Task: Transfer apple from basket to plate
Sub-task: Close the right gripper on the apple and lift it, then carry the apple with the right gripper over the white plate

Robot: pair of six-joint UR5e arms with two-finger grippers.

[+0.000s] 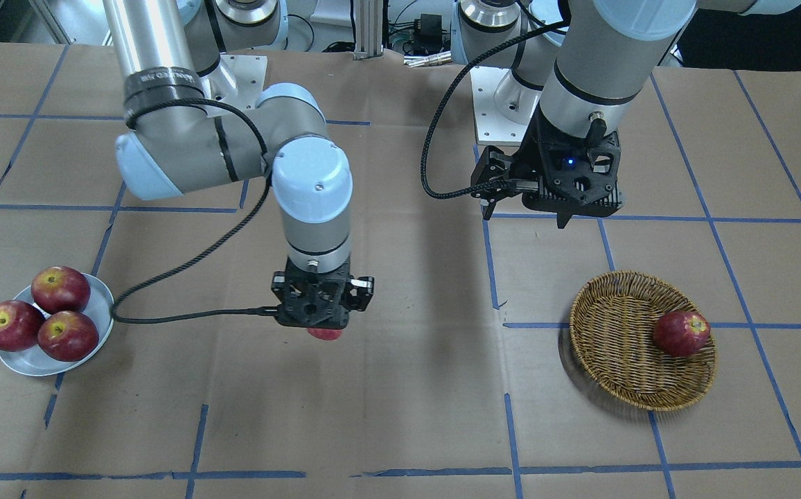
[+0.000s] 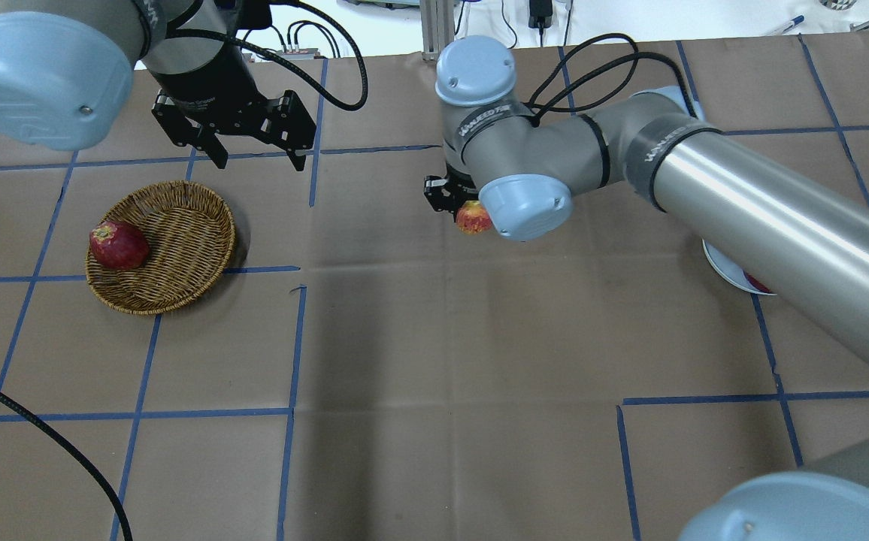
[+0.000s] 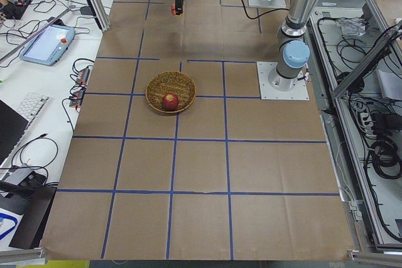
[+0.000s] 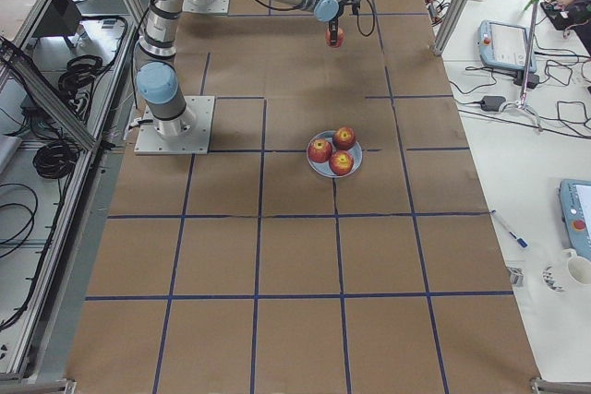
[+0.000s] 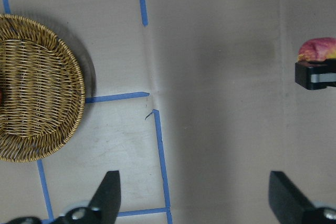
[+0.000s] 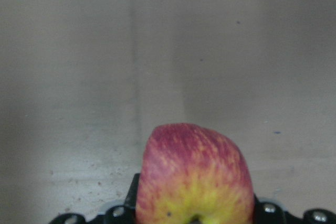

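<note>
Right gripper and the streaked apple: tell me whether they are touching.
Touching. The right wrist view shows the streaked apple wedged between the fingers of the right gripper, with no gap on either side.

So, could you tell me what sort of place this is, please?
Probably a robotics lab: two robot arms bolted to a table gridded with blue tape, a control tablet and cables beside it.
</note>
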